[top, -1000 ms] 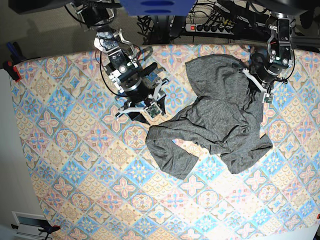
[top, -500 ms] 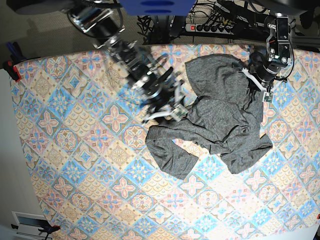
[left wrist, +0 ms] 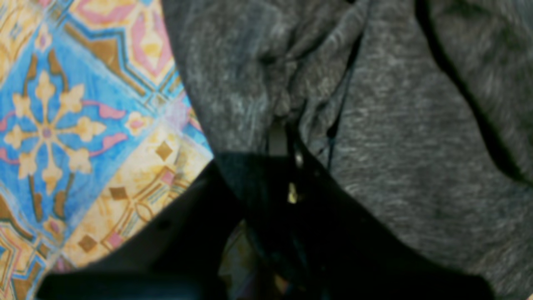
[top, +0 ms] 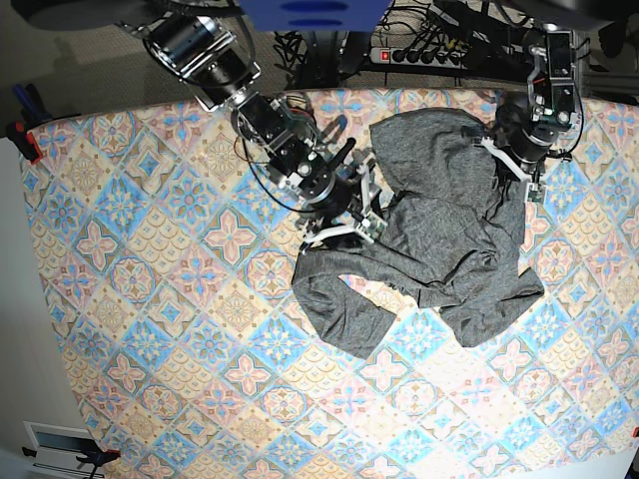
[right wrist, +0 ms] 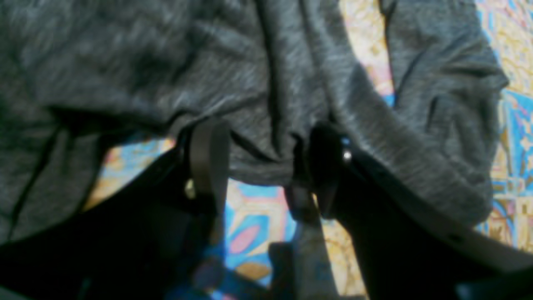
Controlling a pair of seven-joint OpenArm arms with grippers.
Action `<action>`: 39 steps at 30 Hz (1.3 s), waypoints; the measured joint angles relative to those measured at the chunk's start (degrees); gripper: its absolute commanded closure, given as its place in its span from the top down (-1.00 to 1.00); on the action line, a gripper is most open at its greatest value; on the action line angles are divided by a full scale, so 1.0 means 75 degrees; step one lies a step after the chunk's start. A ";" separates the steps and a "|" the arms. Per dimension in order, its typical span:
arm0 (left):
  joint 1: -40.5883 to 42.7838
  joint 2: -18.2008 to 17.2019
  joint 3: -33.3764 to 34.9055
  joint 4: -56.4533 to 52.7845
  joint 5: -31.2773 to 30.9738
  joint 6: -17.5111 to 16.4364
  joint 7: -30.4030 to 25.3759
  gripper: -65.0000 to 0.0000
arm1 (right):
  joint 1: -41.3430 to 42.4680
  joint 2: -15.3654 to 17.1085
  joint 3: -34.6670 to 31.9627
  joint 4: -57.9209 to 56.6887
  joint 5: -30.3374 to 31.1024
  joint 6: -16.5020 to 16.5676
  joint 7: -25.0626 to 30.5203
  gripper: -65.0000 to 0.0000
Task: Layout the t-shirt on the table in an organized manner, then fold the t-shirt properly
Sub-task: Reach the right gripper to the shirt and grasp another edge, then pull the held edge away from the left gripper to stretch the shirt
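Base view, near side first: the t-shirt lies crumpled right of centre on the table, a sleeve-like flap reaching toward the near left, and the wide patterned cloth in front of it is bare, so you have room to spread the garment that way. At mid-depth the right gripper is at the shirt's left edge; in the right wrist view its jaws stand spread with a rolled fold of fabric bunched between the fingers, not yet pinched. Judged from that, you should take only the outer edge, not several layers, before closing, or the drag will bunch rather than flatten. Farther back on the right, the left gripper is pressed together on a pinch of fabric, confirmed in the left wrist view where cloth gathers at the closed tips. Hold that as the anchor and pull apart gently. At the far edge, a power strip and loose cables sit behind the table; keep both arms' elbows out of them.
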 measured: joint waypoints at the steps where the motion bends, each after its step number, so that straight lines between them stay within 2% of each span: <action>1: -0.0003 -0.0015 0.0000 0.0000 -0.0003 -0.0006 0.0026 -0.93 | 0.0119 0.0012 0.0015 -0.0143 0.0000 0.0017 0.0073 -0.07; 6: 0.0000 -0.0015 0.0015 0.0006 -0.0003 -0.0003 0.0020 -0.93 | 0.0309 0.0012 0.0061 -0.0627 -0.0015 -0.0070 0.0560 -0.07; 8: 0.0000 -0.0015 0.0015 0.0006 -0.0003 -0.0003 0.0020 -0.93 | 0.0297 0.0009 0.0061 -0.0731 -0.0009 -0.0128 0.0726 -0.14; 9: 0.0000 -0.0015 0.0015 0.0006 -0.0003 -0.0003 0.0023 -0.93 | 0.0321 0.0006 0.0061 -0.0755 -0.0006 -0.0099 0.0726 -0.22; 14: 0.0000 -0.0015 0.0015 0.0006 -0.0003 -0.0003 0.0023 -0.92 | 0.0318 -0.0032 0.0070 -0.0752 0.0015 -0.0020 0.0676 -0.92; 15: 0.0000 -0.0015 0.0015 0.0006 -0.0003 -0.0003 0.0020 -0.91 | 0.0326 -0.0035 0.0102 -0.0749 0.0017 -0.0023 0.0650 -1.00; 16: 0.0000 -0.0012 0.0015 0.0006 -0.0003 -0.0003 0.0017 -0.90 | 0.0347 -0.0038 0.0256 -0.0749 0.0029 0.0055 0.0595 -1.00; 18: 0.0003 -0.0012 0.0015 0.0006 -0.0003 -0.0006 0.0023 -0.88 | 0.0315 -0.0085 0.0868 -0.0711 0.0000 0.0102 0.0484 -0.93; 22: 0.0000 -0.0015 0.0015 0.0006 0.0000 -0.0006 0.0023 -0.87 | 0.0239 0.0026 0.2253 -0.0073 -0.0012 0.0047 0.0318 -1.00; 29: 0.0000 -0.0012 0.0044 0.0006 -0.0026 -0.0003 0.0020 -0.87 | 0.0294 -0.0026 0.4602 0.1212 -0.0023 0.0000 0.0347 -1.00; 32: 0.0000 0.0006 0.0044 0.0006 -0.0029 0.0003 0.0017 -0.87 | -0.0085 -0.0035 0.5590 0.1542 -0.0015 0.0117 0.0411 -1.00; 35: -0.0003 0.0015 0.0044 0.0006 -0.0029 0.0003 0.0009 -0.87 | -0.0574 -0.0085 0.6356 0.1731 -0.0017 0.0175 0.0146 -1.00; 39: -0.0023 0.0175 -0.0015 0.0038 -0.0061 -0.0029 -0.0003 -0.87 | -0.0784 -0.0149 0.7353 0.2037 0.0055 0.0321 0.0289 -1.00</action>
